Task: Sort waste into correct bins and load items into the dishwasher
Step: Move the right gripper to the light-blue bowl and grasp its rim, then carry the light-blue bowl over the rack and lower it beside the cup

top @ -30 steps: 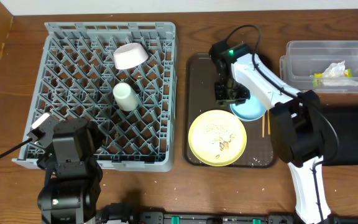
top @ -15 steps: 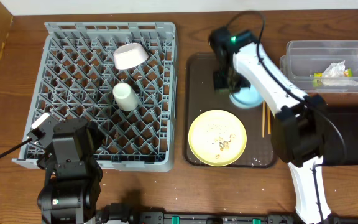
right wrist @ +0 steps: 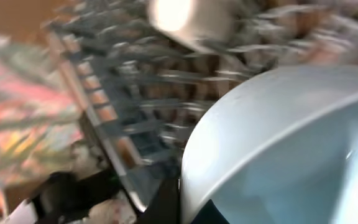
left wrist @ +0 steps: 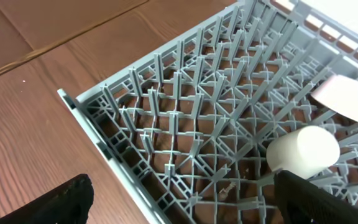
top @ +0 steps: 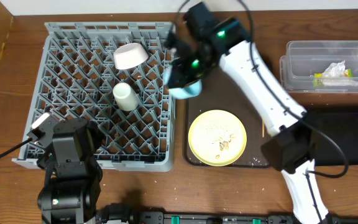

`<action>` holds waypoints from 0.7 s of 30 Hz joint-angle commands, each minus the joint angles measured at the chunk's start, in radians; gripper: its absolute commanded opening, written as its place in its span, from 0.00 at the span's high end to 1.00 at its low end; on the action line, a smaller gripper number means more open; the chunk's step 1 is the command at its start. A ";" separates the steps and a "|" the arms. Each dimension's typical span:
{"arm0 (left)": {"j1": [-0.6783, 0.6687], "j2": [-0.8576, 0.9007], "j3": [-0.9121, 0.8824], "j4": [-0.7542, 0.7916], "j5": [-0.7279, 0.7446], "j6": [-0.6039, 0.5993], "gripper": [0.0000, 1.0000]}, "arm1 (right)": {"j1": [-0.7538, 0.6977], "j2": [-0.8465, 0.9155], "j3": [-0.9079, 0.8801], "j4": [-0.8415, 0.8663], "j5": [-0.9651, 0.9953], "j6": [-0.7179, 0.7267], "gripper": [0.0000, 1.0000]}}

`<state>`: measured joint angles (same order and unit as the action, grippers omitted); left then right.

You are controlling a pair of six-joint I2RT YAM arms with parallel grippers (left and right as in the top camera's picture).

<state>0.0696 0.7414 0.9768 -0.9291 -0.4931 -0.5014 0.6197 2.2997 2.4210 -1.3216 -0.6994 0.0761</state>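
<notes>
My left gripper (left wrist: 185, 208) hangs over a corner of the dish rack (top: 73, 68), fingers spread wide with nothing between them. Ahead of it and to its right the small white cup (top: 124, 96) lies on its side among the pegs. Beyond the cup is the white bowl (top: 130, 56), tipped on edge.

Both sit left of my right gripper (top: 182, 73), which is clamped fully down on the rim of the light-blue saucer (top: 184, 89). The saucer hangs tilted beneath it, right above the rack's right-hand wall and off the dark-brown tray (top: 196, 112). Right of that gripper and nearer my base, the pale-yellow plate (top: 217, 138) lies on the tray with crumbs on it. The clear tub (top: 328, 50) stands well off to the right.

I see three risks from here:
- **The pinch:** it is thin, on a smooth rim, and the saucer hangs at an angle. A jolt could twist it loose and drop it on the wall or pegs.
- **The descent:** if I come down too close to the wall, the lower edge could catch there instead of sliding between pegs.
- **The bowl and cup:** reaching further left could bump either one.

The wrist view is smeared, so I cannot check how well my fingers sit.
</notes>
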 commanded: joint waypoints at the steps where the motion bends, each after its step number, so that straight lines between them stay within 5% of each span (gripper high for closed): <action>1: 0.004 -0.002 0.016 0.028 -0.005 -0.010 0.06 | 0.051 -0.005 0.015 0.041 -0.095 -0.021 0.99; 9: 0.004 -0.002 0.016 0.074 -0.031 -0.006 0.06 | 0.114 -0.004 0.015 0.113 -0.095 0.051 0.99; 21: 0.137 -0.003 0.016 -0.026 -0.323 -0.079 0.06 | 0.162 -0.004 0.010 0.315 -0.163 0.160 0.99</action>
<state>0.1402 0.7414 0.9768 -0.9325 -0.7120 -0.5236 0.7383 2.2997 2.4210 -1.0458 -0.7849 0.1944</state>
